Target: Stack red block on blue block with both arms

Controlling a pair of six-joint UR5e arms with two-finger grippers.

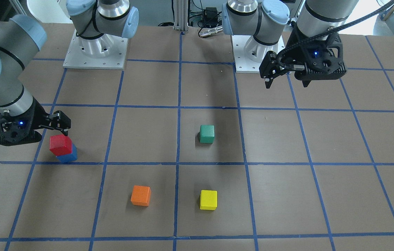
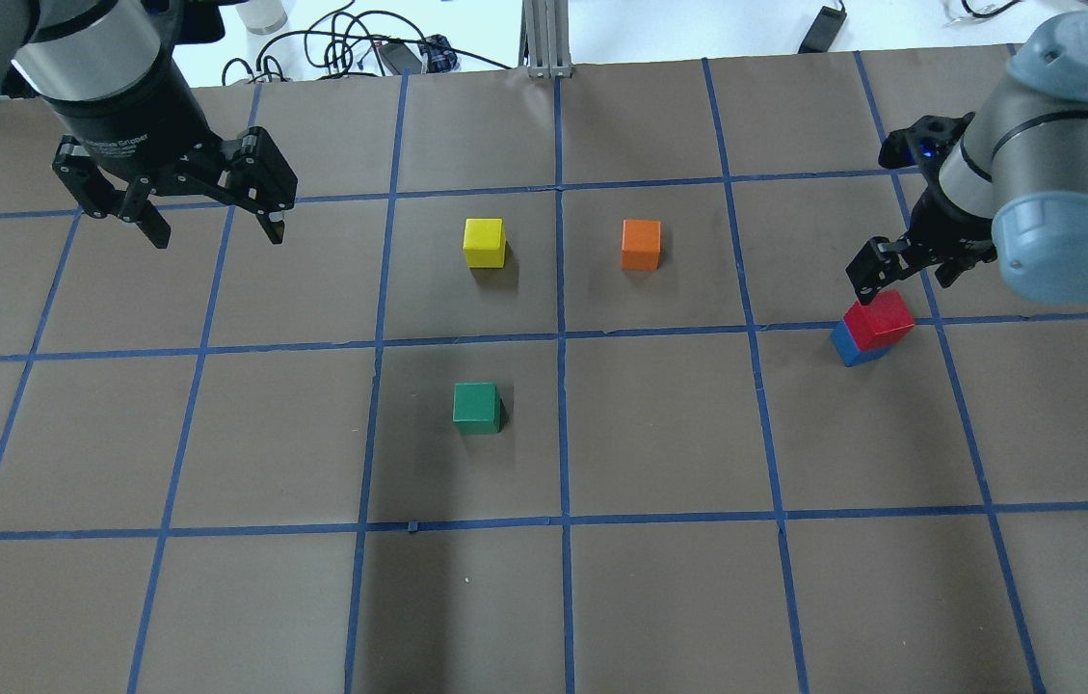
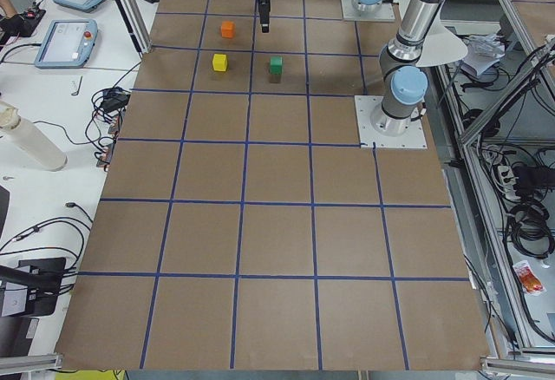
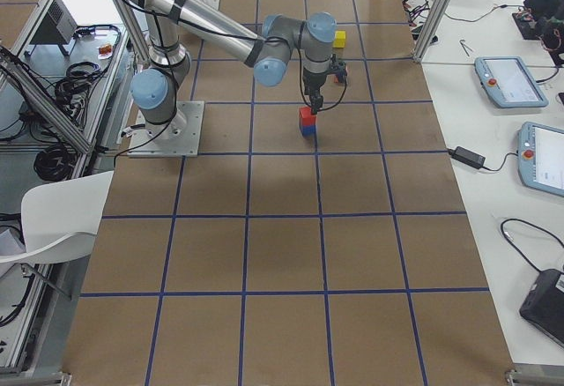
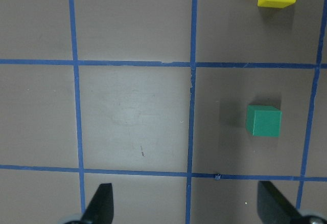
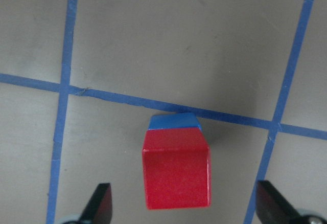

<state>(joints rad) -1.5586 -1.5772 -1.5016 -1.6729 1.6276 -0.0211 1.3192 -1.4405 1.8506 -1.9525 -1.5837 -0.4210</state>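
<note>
The red block sits on top of the blue block, slightly offset, at the table's right side; the stack also shows in the front view as red block on blue block. My right gripper hovers just above the stack, open and empty. In the right wrist view the fingers stand wide on both sides of the red block without touching it. My left gripper is open and empty, raised over the far left of the table.
A green cube lies left of centre, with a yellow cube and an orange cube farther out. The brown table has a blue tape grid.
</note>
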